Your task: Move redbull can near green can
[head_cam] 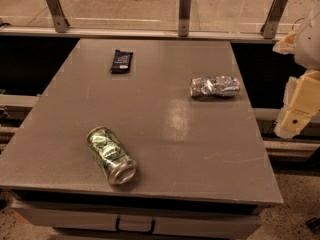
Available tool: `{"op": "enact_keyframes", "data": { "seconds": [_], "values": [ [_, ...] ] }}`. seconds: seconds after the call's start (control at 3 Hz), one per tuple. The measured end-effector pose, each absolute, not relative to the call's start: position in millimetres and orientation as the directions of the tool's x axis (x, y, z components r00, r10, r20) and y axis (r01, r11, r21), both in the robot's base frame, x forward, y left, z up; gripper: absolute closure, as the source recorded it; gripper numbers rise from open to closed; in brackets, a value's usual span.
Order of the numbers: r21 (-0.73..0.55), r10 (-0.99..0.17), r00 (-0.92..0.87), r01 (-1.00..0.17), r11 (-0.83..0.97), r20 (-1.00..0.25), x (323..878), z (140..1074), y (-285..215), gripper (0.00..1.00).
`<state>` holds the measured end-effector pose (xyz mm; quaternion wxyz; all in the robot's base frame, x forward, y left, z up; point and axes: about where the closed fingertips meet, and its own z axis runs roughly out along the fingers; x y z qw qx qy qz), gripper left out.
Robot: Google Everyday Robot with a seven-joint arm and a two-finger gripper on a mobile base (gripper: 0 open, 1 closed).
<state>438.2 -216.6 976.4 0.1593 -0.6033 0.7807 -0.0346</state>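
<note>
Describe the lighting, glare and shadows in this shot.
Camera view: dim, warm light, with a pale sheen on the table right of centre. Camera view: the redbull can and the green can, at its silver end, glint; the black packet reads dark. Camera view: the gripper hangs brightly lit off the table's right edge.

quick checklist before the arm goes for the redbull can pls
1. Redbull can found: ok, lying on its side near the table's right edge.
2. Gripper above the can: not ok, it hangs beyond the table's right side.
3. Green can found: ok, on its side at front left, well apart from the redbull can.
4. Route between the cans: ok, nothing lies between them; the black packet sits at the back left.
5. Cans steady, not rolling: cannot tell.
</note>
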Motion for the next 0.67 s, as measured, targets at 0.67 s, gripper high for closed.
{"op": "enact_keyframes", "data": {
  "seconds": [0.67],
  "values": [
    [-0.256,-0.952,-0.195,-0.933,0.255,-0.236,462.7,973.2,-211.4,0.0]
  ]
}}
